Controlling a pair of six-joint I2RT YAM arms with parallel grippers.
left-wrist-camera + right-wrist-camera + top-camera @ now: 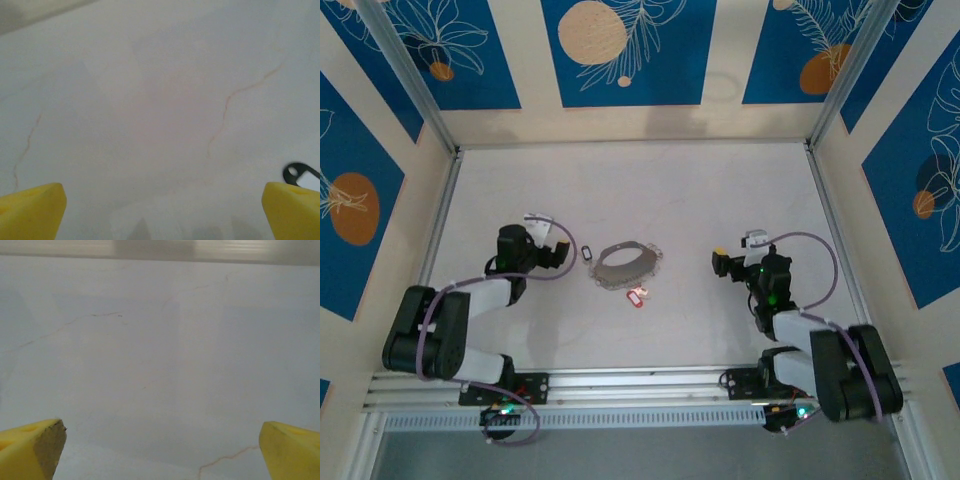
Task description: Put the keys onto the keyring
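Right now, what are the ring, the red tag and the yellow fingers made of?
Ring: a broad, flat grey band, probably metal, dull finish. Red tag: likely plastic, going by its bright solid colour. Right fingers: matte yellow, maybe plastic or rubber; one inner face looks rough and tan, perhaps a grip pad.

A pale, faintly cracked table (650,190) lies evenly lit. Cream walls (722,60) on the left, far and right carry blue panels (470,50) with white leaf outlines and orange discs. Metal posts (408,75) stand at the far corners, and a rail (640,378) runs along the near edge.
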